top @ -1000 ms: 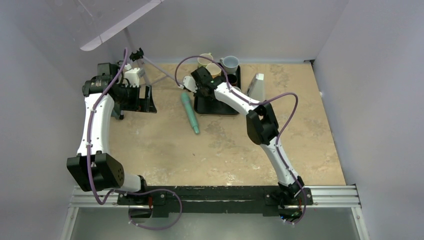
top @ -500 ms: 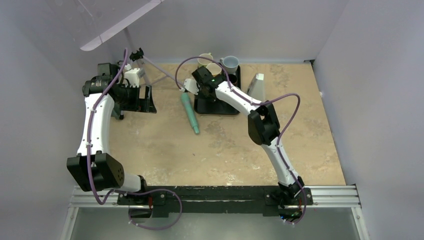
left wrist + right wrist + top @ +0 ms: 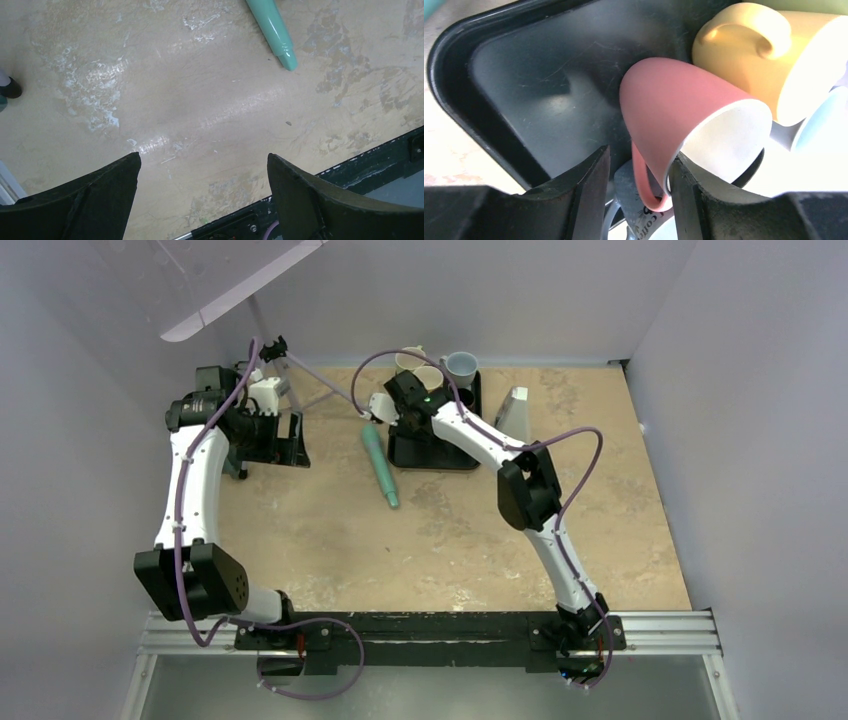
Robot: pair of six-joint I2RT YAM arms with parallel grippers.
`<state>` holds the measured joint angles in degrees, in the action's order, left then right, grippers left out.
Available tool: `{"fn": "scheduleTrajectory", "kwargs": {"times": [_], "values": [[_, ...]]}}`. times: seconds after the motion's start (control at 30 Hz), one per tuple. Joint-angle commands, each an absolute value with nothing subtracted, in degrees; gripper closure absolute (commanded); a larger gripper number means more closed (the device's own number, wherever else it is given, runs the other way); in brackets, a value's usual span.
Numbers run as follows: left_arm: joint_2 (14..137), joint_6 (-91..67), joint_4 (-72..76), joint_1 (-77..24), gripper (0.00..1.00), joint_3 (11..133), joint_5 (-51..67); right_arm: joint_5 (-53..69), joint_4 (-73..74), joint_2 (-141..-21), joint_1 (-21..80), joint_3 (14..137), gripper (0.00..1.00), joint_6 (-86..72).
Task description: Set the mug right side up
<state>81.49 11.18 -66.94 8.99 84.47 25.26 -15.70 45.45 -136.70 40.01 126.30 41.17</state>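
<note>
Lettering showed on only one thing, a grey mug (image 3: 623,186) under the right gripper (image 3: 639,167), and we could not read its few dark letters. The pink mug (image 3: 674,110) lay tilted in the black tray (image 3: 524,75) at the middle of the worktop's far edge, its mouth turned sideways beside a yellow mug (image 3: 744,40). Its handle sat between the narrowly parted fingers; we could not tell whether they pinched it. Near the far left corner, the left gripper (image 3: 200,200) gaped wide, holding nothing, with a teal marker (image 3: 274,30) beyond it.
</note>
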Motion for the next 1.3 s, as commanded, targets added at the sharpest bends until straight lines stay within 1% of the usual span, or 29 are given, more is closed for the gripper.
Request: {"fn": "scheduleTrajectory", "kwargs": {"times": [0.0, 0.1, 0.17, 0.27, 0.3, 0.33, 0.37, 0.43, 0.53, 0.63, 0.7, 0.83, 1.0, 1.13, 1.2, 1.27], "values": [[83.3, 13.8, -66.1, 10.6, 0.0, 85.4, 20.7, -18.3, 41.8, -130.4, 39.9, 128.7, 0.51, 39.8], [85.0, 15.7, -65.0, 12.1, 0.0, 84.5, 15.5, -20.3, 40.8, -128.6, 40.0, 128.4, 0.5, 38.4], [85.9, 16.5, -63.5, 13.9, 0.01, 83.3, 13.1, -20.7, 39.7, -126.6, 40.0, 127.0, 0.46, 37.2], [87.6, 16.3, -61.1, 17.7, 0.07, 82.3, 10.0, -20.1, 37.4, -123.0, 40.1, 124.4, 0.43, 34.5], [88.0, 16.2, -59.7, 18.9, 0.08, 81.7, 8.7, -19.7, 36.9, -121.8, 40.1, 123.6, 0.35, 33.6], [88.2, 16.2, -57.9, 19.7, 0.08, 81.0, 7.0, -19.4, 36.4, -120.7, 40.1, 122.8, 0.21, 32.7], [88.5, 16.2, -55.6, 20.5, 0.09, 80.2, 5.3, -19.5, 35.9, -119.7, 40.2, 122.0, 0.2, 31.8], [89.8, 15.7, -51.6, 21.7, 0.11, 79.0, 2.1, -19.8, 34.6, -117.3, 40.5, 120.4, 0.19, 30.1], [92.0, 14.4, -46.1, 22.9, 0.19, 77.6, -1.4, -20.8, 31.9, -114.3, 40.6, 117.2, 0.19, 27.7], [93.8, 12.8, -40.4, 23.9, 0.33, 76.6, -3.6, -20.3, 29.8, -111.4, 41.0, 113.1, 0.19, 27.0], [95.5, 11.4, -36.6, 24.5, 0.39, 76.9, -4.0, -20.3, 29.0, -110.2, 41.1, 110.9, 0.2, 26.8], [99.0, 9.1, -34.3, 25.1, 0.39, 78.8, -0.5, -20.7, 29.1, -109.3, 41.7, 108.4, 0.21, 26.7], [104.0, 7.5, -35.0, 25.1, 0.4, 82.4, -0.4, -21.1, 30.2, -109.5, 42.5, 107.3, 0.22, 27.1], [106.7, 7.1, -34.6, 25.1, 0.41, 83.1, -1.3, -21.5, 30.5, -109.6, 43.0, 106.9, 0.22, 27.8], [107.9, 7.2, -34.6, 25.1, 0.46, 83.5, -2.2, -21.6, 30.7, -109.7, 43.1, 107.0, 0.22, 28.3], [108.9, 7.3, -34.8, 25.2, 0.55, 83.9, -3.0, -21.8, 30.8, -109.8, 43.3, 107.3, 0.22, 28.5]]}}
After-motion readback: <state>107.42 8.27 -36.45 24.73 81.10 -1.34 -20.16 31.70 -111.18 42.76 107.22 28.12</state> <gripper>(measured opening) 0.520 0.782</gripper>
